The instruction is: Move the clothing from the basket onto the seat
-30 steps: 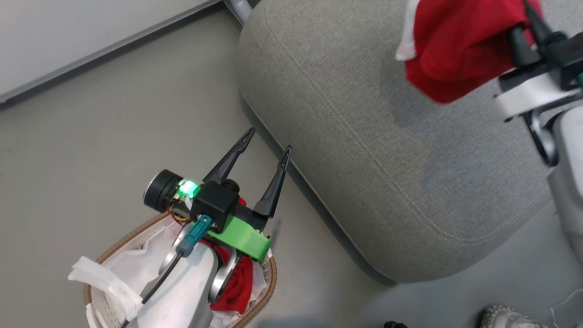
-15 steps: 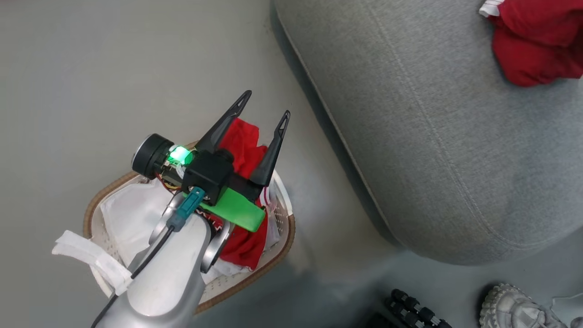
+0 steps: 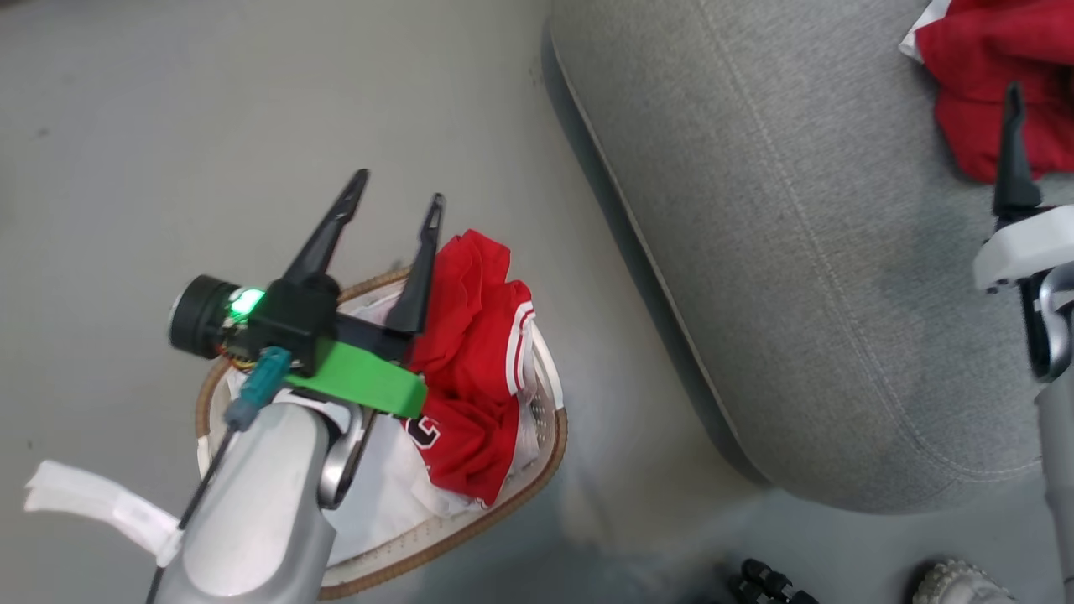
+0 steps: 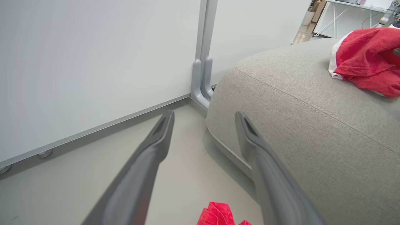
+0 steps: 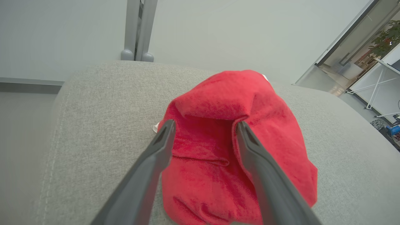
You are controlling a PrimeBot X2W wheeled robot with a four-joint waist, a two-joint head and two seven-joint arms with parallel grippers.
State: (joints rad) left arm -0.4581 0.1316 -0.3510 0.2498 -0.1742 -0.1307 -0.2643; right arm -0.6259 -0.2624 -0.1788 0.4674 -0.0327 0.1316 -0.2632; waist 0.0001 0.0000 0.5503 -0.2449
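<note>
Beside the seat (image 3: 797, 252), the basket (image 3: 560, 432) holds red clothing (image 3: 474, 361); left hand (image 3: 398, 186) above, spread, empty. Right hand (image 5: 205, 122) gapes empty over another garment (image 5: 218, 93).

the head view looks steeply down on the floor (image 3: 168, 126), basket (image 3: 503, 513) and seat (image 3: 797, 252). the left wrist view faces low across the floor toward the seat. the right wrist view hangs close over the clothing (image 5: 203, 140) lying there, which all three views share.

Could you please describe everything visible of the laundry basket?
The basket is oval white perforated plastic with a brown woven rim and white fabric liner. It stands on the grey floor beside the seat, not touching it. A crumpled red garment lies inside, covering part of the rim. The left arm hides one end.
</note>
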